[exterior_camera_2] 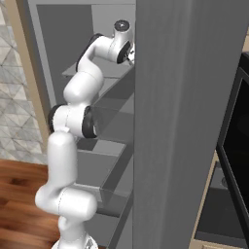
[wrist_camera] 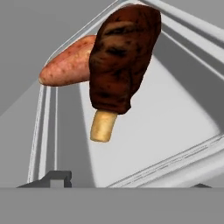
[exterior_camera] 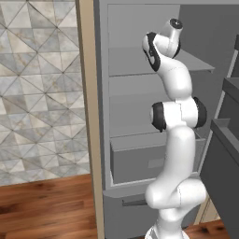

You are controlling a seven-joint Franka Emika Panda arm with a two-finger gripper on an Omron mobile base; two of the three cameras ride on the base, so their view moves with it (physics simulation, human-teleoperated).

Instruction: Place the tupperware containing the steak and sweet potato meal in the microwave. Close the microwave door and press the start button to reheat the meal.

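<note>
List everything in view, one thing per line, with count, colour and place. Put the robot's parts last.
tupperware: one, translucent grey-white, close under the hand camera.
steak: one, dark brown with a pale bone end, in the tupperware.
sweet potato: one, orange-red, in the tupperware behind the steak.
fridge: one, grey, door open, shelves and a drawer inside.
wall tiles: grey patterned, left of the fridge.
floor: brown wood.
arm: one, white with dark joints, reaching into the fridge.
gripper: fingertip at the tupperware's rim; open or shut unclear.

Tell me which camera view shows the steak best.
The hand view. The steak sits close and large there, dark brown with a pale bone end, lying in the tupperware and overlapping the sweet potato. The two base views give the arm and grey shelves instead.
</note>
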